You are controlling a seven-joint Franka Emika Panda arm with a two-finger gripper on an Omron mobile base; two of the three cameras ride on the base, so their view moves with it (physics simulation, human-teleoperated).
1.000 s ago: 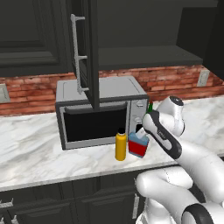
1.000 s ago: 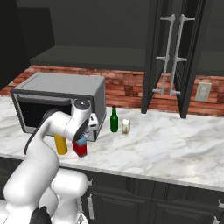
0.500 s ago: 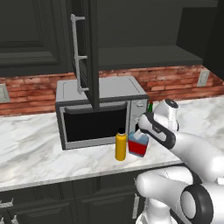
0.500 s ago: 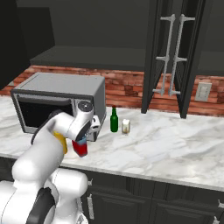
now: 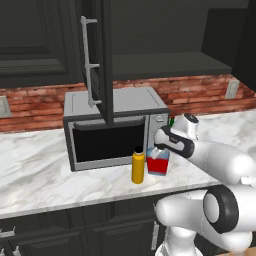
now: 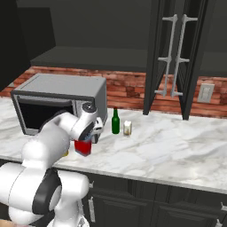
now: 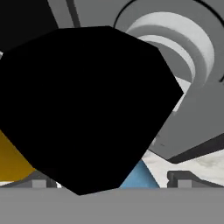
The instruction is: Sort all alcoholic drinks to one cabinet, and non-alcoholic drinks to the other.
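Right base view: marble counter (image 6: 177, 146) | brick backsplash (image 6: 133, 91) | dark cabinets (image 6: 173, 53)

The arm hides the flat bottle's (image 5: 158, 165) top; the cream container's (image 6: 127, 128) details are too small to tell.

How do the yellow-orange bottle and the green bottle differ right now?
The yellow-orange bottle is a plain cylinder with a black cap; the green bottle is slim dark glass with a narrow neck. The yellow-orange bottle stands in front of the microwave, the green bottle off the microwave's far corner. Both stand upright on the marble counter.
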